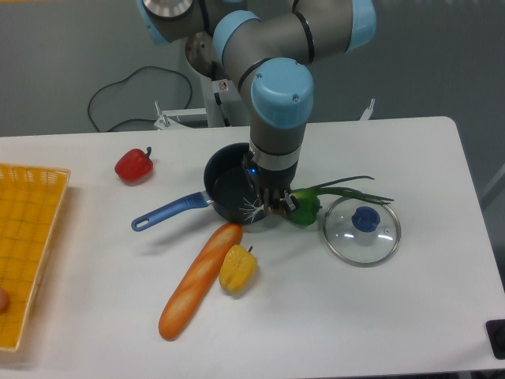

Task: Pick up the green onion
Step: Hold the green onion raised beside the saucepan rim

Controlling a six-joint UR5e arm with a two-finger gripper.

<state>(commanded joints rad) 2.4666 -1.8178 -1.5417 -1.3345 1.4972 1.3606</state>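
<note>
The green onion [339, 189] is held in the air above the middle of the table, its whitish root end [252, 210] fanning out by the pan's rim and its dark green leaves pointing right over the glass lid. My gripper [275, 205] comes straight down on the stalk near the root and is shut on it. The stalk's middle part is hidden behind the fingers. A round green bell pepper [304, 208] sits right under the stalk, just right of the gripper in the picture.
A dark pan with a blue handle [229, 193] is just left of the gripper. A glass lid [362, 230] lies to the right. A baguette [199, 280] and yellow pepper [237, 268] are in front, a red pepper [134, 165] far left, a yellow basket [24, 245] at the left edge.
</note>
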